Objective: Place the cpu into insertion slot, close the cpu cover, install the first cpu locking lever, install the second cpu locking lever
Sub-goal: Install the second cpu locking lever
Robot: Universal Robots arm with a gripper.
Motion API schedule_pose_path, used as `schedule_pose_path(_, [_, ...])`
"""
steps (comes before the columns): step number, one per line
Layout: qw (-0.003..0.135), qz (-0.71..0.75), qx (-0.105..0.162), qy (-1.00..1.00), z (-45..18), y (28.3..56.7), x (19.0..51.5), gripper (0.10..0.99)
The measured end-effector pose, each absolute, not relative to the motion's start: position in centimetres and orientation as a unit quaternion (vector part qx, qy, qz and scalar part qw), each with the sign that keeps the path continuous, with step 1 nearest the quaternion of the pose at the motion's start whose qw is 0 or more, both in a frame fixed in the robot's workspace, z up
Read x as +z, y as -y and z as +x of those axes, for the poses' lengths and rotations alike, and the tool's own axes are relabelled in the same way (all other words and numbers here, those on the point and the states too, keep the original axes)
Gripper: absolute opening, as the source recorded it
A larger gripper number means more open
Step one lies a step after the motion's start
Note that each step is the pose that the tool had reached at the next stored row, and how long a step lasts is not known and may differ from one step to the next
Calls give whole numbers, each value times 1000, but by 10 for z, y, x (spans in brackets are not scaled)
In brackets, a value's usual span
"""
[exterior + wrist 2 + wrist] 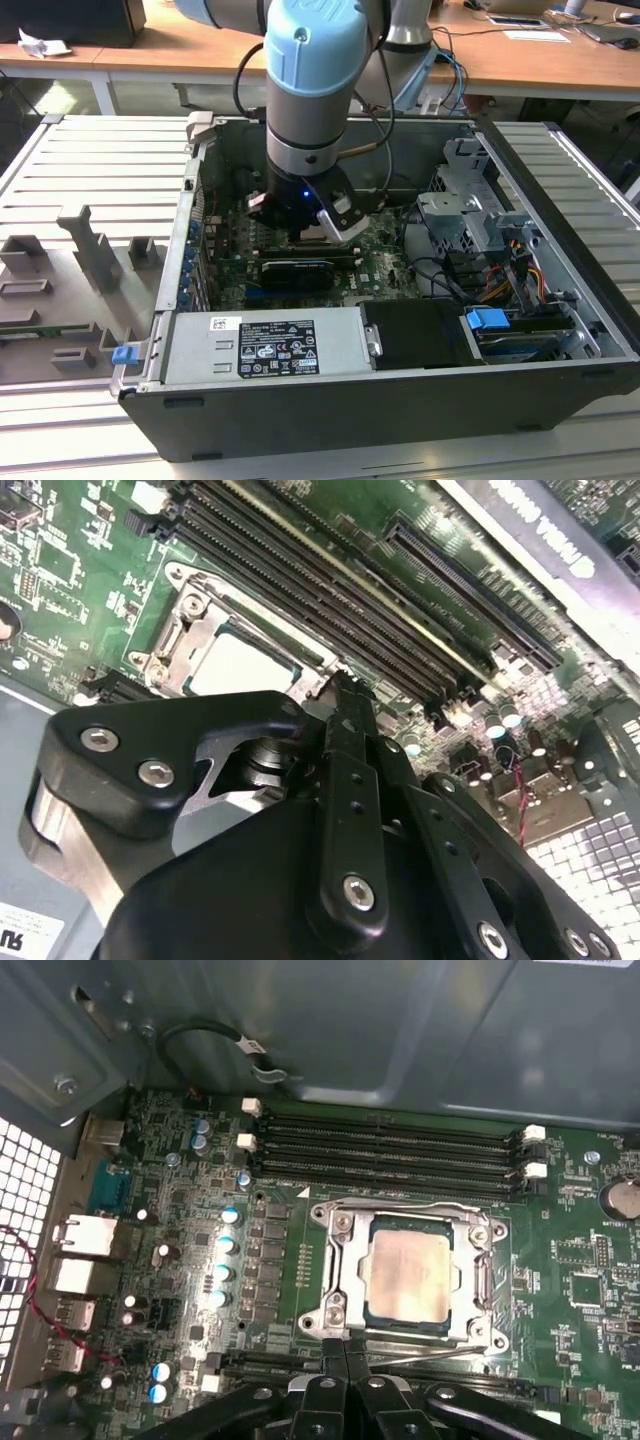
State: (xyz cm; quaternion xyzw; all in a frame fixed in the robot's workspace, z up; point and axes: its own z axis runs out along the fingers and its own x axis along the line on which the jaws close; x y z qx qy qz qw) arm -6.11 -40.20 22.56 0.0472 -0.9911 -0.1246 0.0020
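The cpu (pixel 408 1275), a pale silver square chip, lies flat in the insertion slot, whose dark edge (pixel 440 1326) shows around it. The silvery cpu cover (pixel 338 1260) lies down flat over the chip, framing it. A thin metal locking lever (pixel 430 1353) runs along the socket edge nearest my fingertips. My gripper (pixel 345 1360) hovers right at that edge with its black fingers pressed together and nothing visibly between them. In the second wrist view the gripper (pixel 345 695) stands just beside the cpu (pixel 240 665) and the cover (pixel 185 630). In the exterior view the gripper (pixel 315 235) reaches down into the open computer case.
Long black memory slots (pixel 390 1145) run along the far side of the socket. A black graphics card (pixel 295 272) lies close to the gripper, with the power supply (pixel 270 345) beyond it. A drive cage (pixel 470 200) and cables stand at the exterior view's right, and case walls (pixel 190 230) surround the board.
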Motion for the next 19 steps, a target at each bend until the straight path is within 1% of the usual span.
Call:
schedule_pose_path(12, [2, 47, -127, 991, -68, 403, 205, 106])
schedule_pose_path(19, [1, 47, -139, 989, -69, 403, 198, 106])
